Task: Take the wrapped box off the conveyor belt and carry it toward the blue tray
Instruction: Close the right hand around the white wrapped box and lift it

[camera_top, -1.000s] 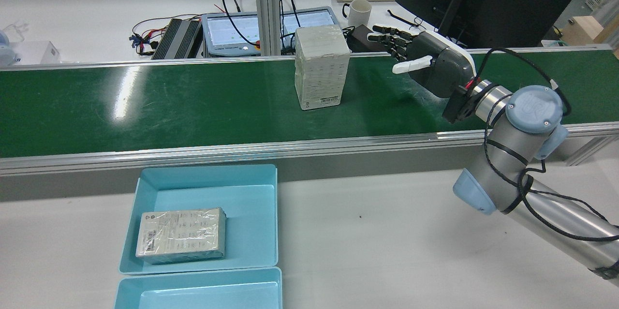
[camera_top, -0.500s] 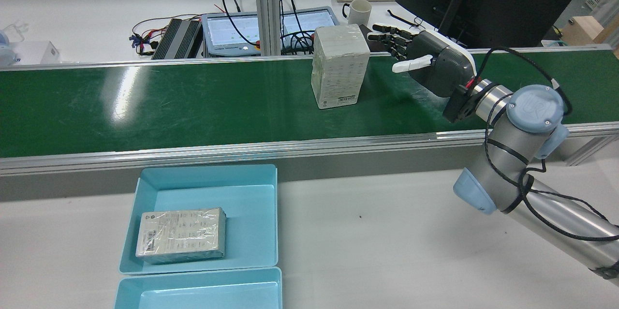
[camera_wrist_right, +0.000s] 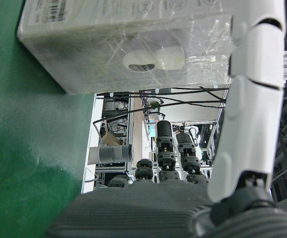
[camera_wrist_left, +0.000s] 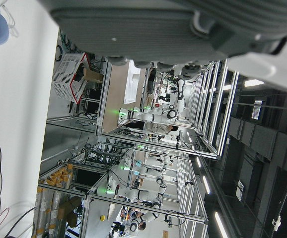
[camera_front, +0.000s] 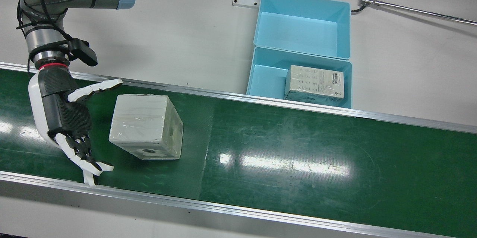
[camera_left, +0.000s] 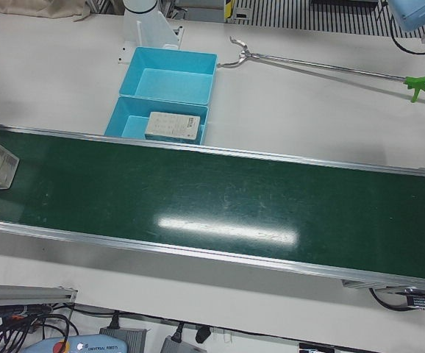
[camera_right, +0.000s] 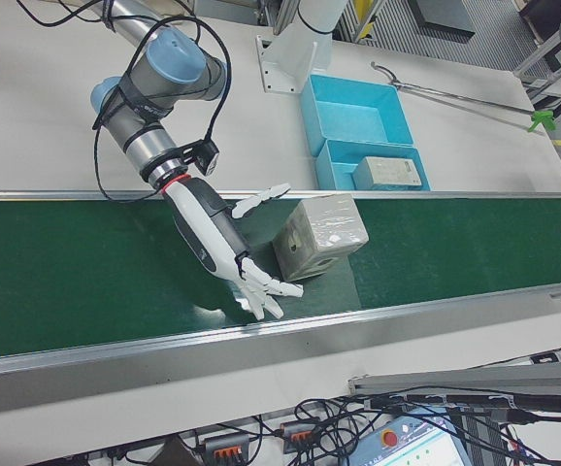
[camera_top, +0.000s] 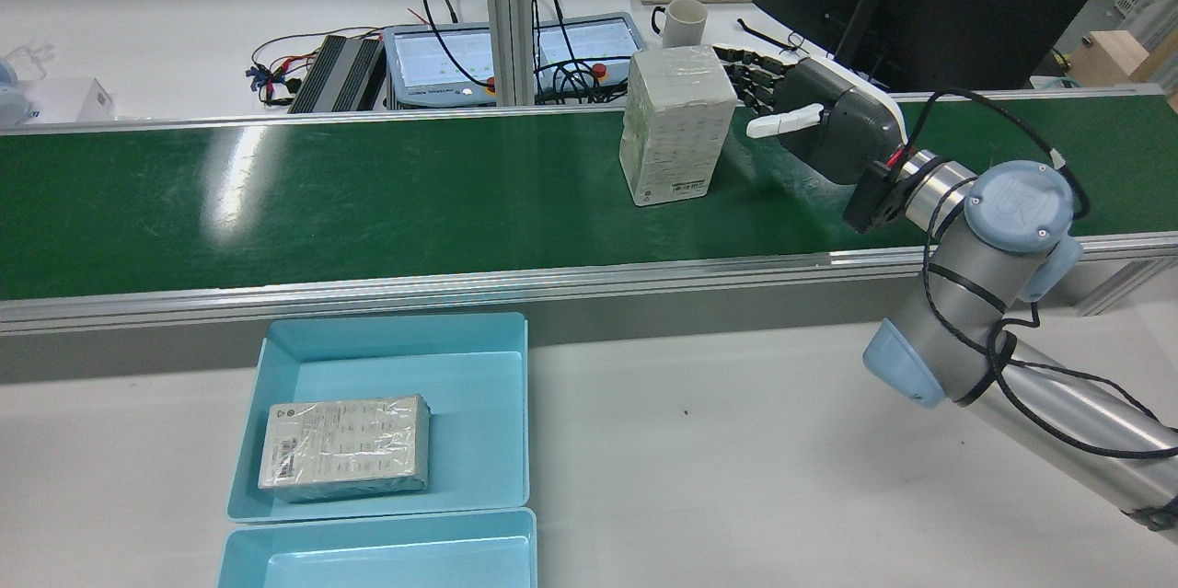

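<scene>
Since the earlier rear frames the wrapped box (camera_top: 679,125) has ridden along the belt toward my right hand (camera_top: 828,123), from roughly mid-belt to just beside the fingers; the hand itself has held its place over the conveyor belt (camera_top: 368,201).

Box now: standing upright on the green belt, film-wrapped, label low on the face toward the rear camera. In the front view the wrapped box (camera_front: 146,126) sits just beside the open palm of the right hand (camera_front: 69,117), with the thumb (camera_front: 97,87) reaching along its near-table side and the other fingers (camera_front: 84,158) spread toward the belt's far edge. I see a narrow gap between palm and box, so no contact that I can confirm.

Right hand: spread wide, holding nothing. The right-front view agrees, right hand (camera_right: 227,238) open with the box (camera_right: 319,236) between thumb and fingers. Right hand view shows the box (camera_wrist_right: 123,44) close ahead, filling the top of the picture.

Left hand: its own camera shows part of the left hand (camera_wrist_left: 183,25) and the lab beyond. It is spread open.

Blue tray (camera_top: 276,367) sits on the white table beside the belt, well apart from the box, with another wrapped box (camera_top: 345,445) lying flat inside. A second blue tray (camera_front: 335,10) touches it.
</scene>
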